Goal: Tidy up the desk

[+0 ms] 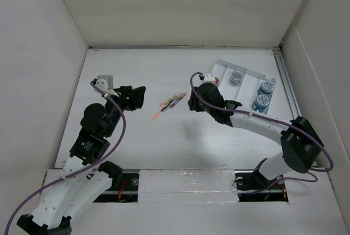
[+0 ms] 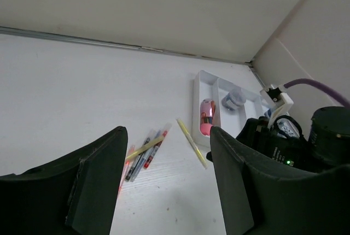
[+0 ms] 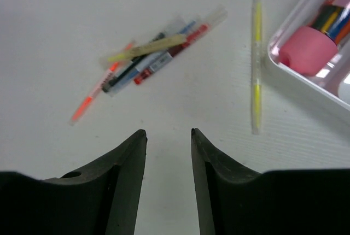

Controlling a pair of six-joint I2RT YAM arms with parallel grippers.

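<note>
Overhead, the right arm (image 1: 257, 121) hides the left end of the tray (image 1: 249, 74). Both wrist views show what it covers: a pink-capped item (image 3: 307, 49) in the tray and a lone yellow pen (image 3: 256, 65) just beside it, apart from the pen pile (image 3: 146, 60). The white walled worktop (image 1: 153, 71) lies beneath both arms. The left end effector (image 2: 168, 136) points at the pile, fingers wide apart. The right end effector (image 3: 168, 134) hovers low with its fingers narrowly parted. Both are empty.
</note>
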